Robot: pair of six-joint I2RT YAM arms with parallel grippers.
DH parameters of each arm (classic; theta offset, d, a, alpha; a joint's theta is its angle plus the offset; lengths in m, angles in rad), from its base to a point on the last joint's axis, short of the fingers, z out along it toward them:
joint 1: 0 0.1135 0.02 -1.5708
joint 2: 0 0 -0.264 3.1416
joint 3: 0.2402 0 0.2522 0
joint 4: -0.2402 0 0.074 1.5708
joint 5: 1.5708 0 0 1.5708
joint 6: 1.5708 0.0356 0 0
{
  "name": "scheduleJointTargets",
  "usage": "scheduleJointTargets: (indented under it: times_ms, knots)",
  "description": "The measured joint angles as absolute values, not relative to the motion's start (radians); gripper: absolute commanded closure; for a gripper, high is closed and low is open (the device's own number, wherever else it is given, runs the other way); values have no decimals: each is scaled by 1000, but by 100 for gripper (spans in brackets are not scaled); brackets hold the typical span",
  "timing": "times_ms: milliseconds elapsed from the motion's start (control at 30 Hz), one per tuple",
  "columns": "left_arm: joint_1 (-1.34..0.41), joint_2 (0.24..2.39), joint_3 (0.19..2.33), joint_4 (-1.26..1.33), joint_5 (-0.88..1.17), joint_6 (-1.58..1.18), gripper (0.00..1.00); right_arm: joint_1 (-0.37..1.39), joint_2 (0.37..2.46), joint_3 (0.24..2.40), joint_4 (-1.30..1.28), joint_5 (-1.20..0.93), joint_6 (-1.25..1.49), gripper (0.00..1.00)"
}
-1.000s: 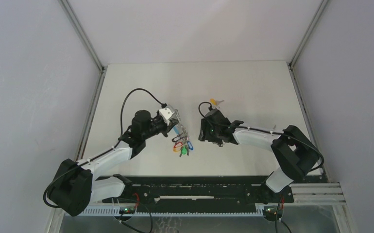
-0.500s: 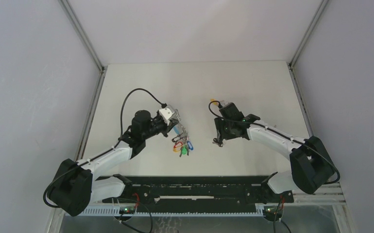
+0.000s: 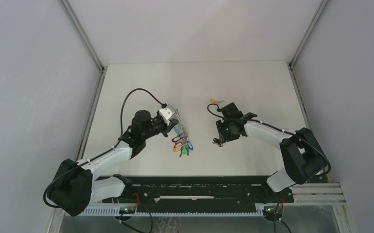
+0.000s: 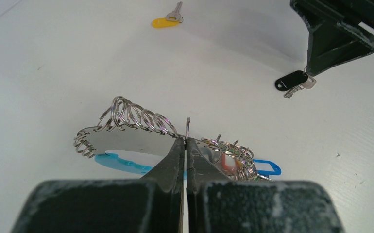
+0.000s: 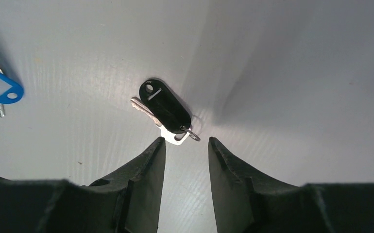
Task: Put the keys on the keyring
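The left pincer is pressed together, pinching a thin metal ring of the keyring. The ring's edge sticks up just above the fingertips. The keyring's grey chain of linked loops curves away from the pincer over the table, with the light-blue band under it. A blue tag lies off to the side among the other coloured tags.

The right pincer is spread partway and holds nothing. Its tips stand on either side of the ring end of the black-tagged key, which lies flat on the table. Whether a tip touches the key's head cannot be told.

The yellow-tagged key lies farther back on the table, apart from both arms.

A short pale stroke beside the black tag's hole is too small to read. The blue tag's window shows plain white.
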State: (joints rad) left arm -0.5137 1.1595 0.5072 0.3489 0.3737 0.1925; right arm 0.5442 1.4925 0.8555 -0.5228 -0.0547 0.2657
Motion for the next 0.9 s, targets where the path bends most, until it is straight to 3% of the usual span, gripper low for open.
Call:
scheduleJointTargets:
  times_ms: [500,900]
  knots:
    - [-514,1159,507,348,379,192,100,551,1539,838,-507,-115,242,85]
    - [-514,1159,507,347,395,192,100,631,1512,838,-498,-165,223,86]
